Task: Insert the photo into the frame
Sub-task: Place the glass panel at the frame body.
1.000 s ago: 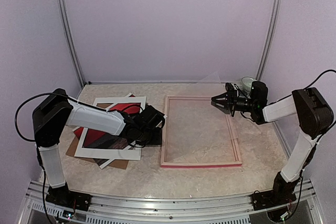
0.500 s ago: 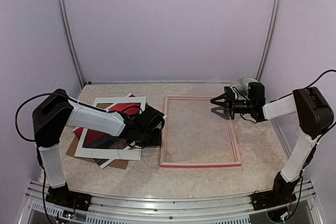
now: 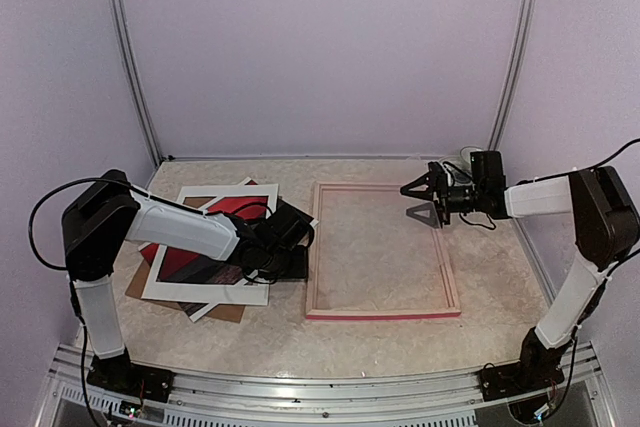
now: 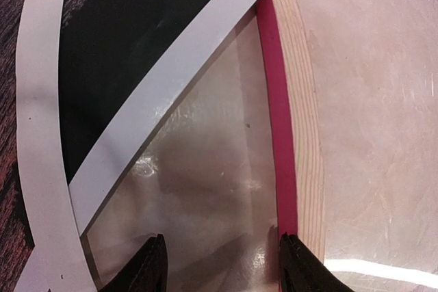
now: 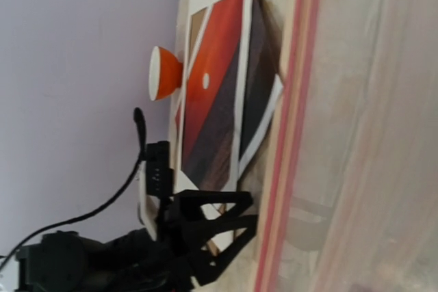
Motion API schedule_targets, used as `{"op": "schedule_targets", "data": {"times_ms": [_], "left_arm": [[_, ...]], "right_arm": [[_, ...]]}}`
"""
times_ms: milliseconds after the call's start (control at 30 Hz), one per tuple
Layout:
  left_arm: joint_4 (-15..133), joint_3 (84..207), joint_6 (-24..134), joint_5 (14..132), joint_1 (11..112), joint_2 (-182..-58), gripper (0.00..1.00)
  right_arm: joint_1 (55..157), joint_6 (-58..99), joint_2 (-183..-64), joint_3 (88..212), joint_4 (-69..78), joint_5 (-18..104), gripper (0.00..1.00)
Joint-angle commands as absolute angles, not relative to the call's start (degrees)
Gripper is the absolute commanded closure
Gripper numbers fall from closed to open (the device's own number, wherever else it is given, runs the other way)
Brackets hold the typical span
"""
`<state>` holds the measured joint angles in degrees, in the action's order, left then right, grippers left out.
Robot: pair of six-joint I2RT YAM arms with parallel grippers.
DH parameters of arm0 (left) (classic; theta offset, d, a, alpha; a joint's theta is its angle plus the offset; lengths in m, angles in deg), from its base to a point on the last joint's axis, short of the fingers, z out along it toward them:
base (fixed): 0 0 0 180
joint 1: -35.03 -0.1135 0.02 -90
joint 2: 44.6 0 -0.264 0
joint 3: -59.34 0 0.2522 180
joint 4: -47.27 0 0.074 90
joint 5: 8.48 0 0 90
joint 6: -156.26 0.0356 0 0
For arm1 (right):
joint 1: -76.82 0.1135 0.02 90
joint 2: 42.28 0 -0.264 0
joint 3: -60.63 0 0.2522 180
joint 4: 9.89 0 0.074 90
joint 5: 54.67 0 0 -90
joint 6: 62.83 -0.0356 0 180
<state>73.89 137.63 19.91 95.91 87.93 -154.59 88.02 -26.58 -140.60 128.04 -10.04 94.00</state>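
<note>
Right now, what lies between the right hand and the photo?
In the top view, the frame's left rail and the left hand lie between the right hand and the photo.

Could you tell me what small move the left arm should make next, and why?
Probably slide the left gripper toward the photo and pinch its edge: the gripper is open, holding nothing, beside the frame, while the photo lies under the white mat.

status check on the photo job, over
Left gripper open, low beside the frame. Right gripper open above its far right corner. Photo outside frame, pinned under white mat.
</note>
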Motion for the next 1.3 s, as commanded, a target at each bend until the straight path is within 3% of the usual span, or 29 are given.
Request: {"op": "schedule_targets", "data": {"times_ms": [0,200,1267], "left_arm": [[72.6,137.3,19.4,95.6,88.6,-153.4,0.44],[73.0,137.1,19.5,95.8,88.7,-153.0,0.44],[73.2,137.6,19.8,95.8,88.7,-153.2,0.44]], "right_arm": [[88.2,-22.1,-139.0,129.0,-4.2,92.3,0.17],[88.2,-20.1,-138.8,129.1,-1.9,91.7,0.12],[88.4,-9.2,-139.0,132.8,13.7,82.6,0.04]]}}
